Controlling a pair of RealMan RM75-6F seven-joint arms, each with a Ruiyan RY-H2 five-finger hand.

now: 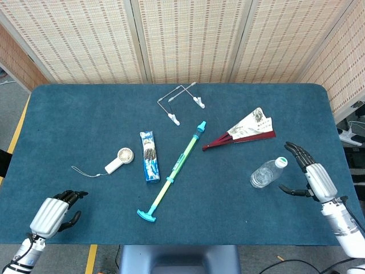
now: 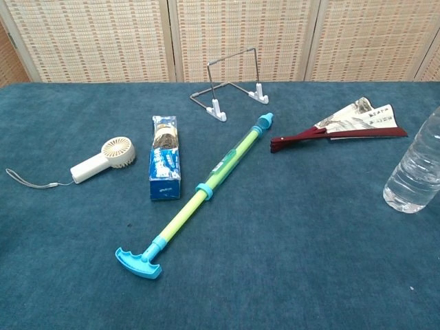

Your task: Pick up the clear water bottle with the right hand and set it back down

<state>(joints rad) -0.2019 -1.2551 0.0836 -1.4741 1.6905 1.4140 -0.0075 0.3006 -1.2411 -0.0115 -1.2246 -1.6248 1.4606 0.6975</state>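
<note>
Scene: a blue-covered desk [image 1: 85,114] seen from my head and chest cameras.
Clear water bottle [image 1: 267,172]: stands upright near the desk's right side, cap up, touching nothing but the cloth.
My right robot hand [image 1: 311,177]: fingers spread apart, holding nothing, palm facing the bottle.
Key relation: the bottle lies just to the left of my right robot hand, a clear gap between them; its long axis is vertical.
My left robot hand [image 1: 54,212]: at the near left corner, fingers curled in on nothing, well apart from the bottle.
Nearer hand: the right.
Judgement: the bottle looks set down and released.
Also here: a folded fan [image 1: 242,131] beyond the bottle.
</note>
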